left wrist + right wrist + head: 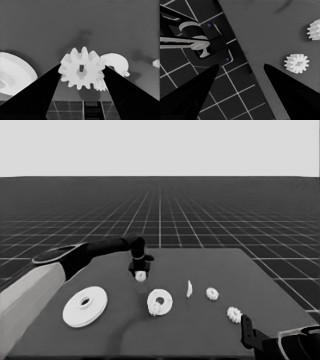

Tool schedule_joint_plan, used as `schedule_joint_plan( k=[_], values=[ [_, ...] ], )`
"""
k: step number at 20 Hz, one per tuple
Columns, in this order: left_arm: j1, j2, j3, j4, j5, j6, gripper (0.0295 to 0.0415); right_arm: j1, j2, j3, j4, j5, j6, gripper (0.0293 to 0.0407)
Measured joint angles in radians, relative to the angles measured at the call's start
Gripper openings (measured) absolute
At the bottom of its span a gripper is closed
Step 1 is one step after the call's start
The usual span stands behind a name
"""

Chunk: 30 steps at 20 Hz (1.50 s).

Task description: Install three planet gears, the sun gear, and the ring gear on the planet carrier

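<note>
A: One gear sits clenched in the left gripper, off the worktop.
B: The smaller round part lies just beside it, toward the parked, spread right gripper.

Four gears (one gripped), two round parts, one thin white piece.

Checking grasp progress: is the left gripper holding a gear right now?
Yes: in the left wrist view a toothed gear sits clamped between the left gripper fingers, above the table.
</note>
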Motion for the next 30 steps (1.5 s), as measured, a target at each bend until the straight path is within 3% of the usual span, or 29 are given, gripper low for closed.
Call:
schedule_joint_plan(
  k=[4,10,13,20,22,23,30],
  values=[
    [0.007,0.12,0.03,0.017,0.017,-0.147,0.0312,0.0,0.0,0.0,0.0,0.0,0.0,0.0385],
    [0.008,0.138,0.023,0.018,0.019,-0.161,0.0312,0.0,0.0,0.0,0.0,0.0,0.0,0.0385],
    [0.124,0.167,-0.064,0.119,-0.037,-0.113,0.0312,0.0,0.0,0.0,0.0,0.0,0.0,0.0385],
    [0.149,0.179,-0.098,0.141,-0.055,-0.095,0.0312,0.0,0.0,0.0,0.0,0.0,0.0,0.0385],
    [0.15,0.179,-0.099,0.141,-0.055,-0.095,0.0371,0.0,0.0,0.0,0.0,0.0,0.0,0.0385],
    [0.15,0.179,-0.099,0.142,-0.056,-0.095,0.0381,0.0,0.0,0.0,0.0,0.0,0.0,0.0385],
    [0.15,0.179,-0.099,0.142,-0.056,-0.095,0.0385,0.0,0.0,0.0,0.0,0.0,0.0,0.0385]
  ],
)
